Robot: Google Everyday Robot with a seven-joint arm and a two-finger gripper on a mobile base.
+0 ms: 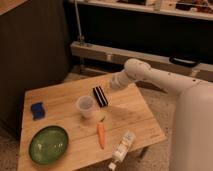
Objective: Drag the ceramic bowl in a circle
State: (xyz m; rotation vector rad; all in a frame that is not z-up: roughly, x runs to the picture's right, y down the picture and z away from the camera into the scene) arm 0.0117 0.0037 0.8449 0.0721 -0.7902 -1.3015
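The ceramic bowl (pixel 48 144) is a wide, shallow, glossy green dish lying flat near the front left corner of the wooden table (pixel 135 112). My gripper (pixel 100 96) hangs over the middle of the table at the end of the white arm, which reaches in from the right. It is well up and to the right of the bowl and touches nothing. The fingers are partly shut and hold nothing.
A translucent plastic cup (pixel 85 106) stands just left of the gripper. An orange carrot (pixel 101 135) lies in front of it, a white bottle (pixel 122 147) lies on its side near the front edge, and a blue sponge (pixel 37 110) sits at the left.
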